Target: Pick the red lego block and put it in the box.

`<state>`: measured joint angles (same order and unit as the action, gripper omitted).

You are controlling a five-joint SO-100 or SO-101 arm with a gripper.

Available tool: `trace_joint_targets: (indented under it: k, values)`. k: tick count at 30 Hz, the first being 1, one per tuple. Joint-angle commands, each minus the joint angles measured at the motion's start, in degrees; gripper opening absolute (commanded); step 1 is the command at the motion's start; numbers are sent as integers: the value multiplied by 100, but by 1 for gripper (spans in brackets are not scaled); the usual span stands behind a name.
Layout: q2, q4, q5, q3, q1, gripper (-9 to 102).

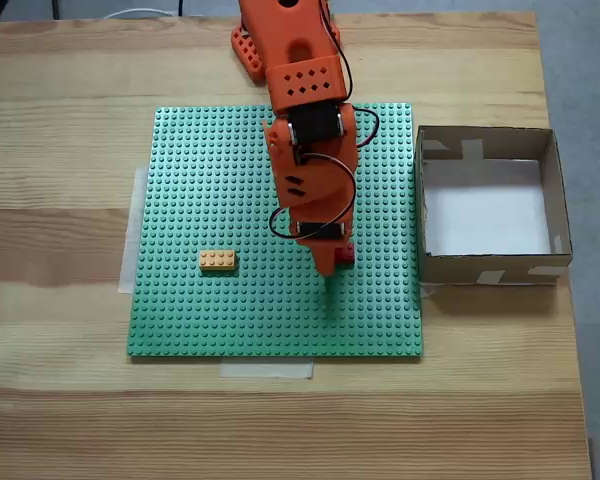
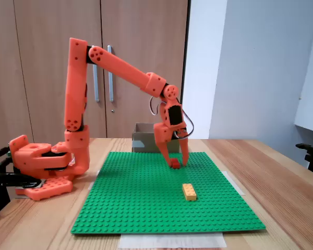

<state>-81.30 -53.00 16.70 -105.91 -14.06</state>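
The grasp step is in hand: just right of frame centre the spread gripper (image 2: 176, 162) straddles the red lego block (image 2: 175, 164) on the green baseplate (image 2: 146, 203), so next it should pinch, lift, and carry toward the box (image 1: 490, 205).

Red lego block (image 1: 346, 254): we see a small red brick, mostly hidden from above by the arm, with only its right part showing; in the side fixed view (image 2: 175, 164) we find it low on the green studded baseplate (image 1: 220, 180), between the fingers (image 2: 184, 156).
Block contact: we see that it rests on the studs.
Box (image 1: 555, 190): we see a square brown cardboard box with low walls, a white inner floor and pale tape patches, open on top, upright on the table (image 1: 60, 150), just right of the baseplate's edge in the top-down fixed view.
Box contents: we see only its bare floor.
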Motion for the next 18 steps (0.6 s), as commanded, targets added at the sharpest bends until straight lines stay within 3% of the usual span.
trace_joint_targets:
  k: [1,18]
  values:
    - [9,62,18,229,-70,12]
    - [105,193,-308,299,-185,5]
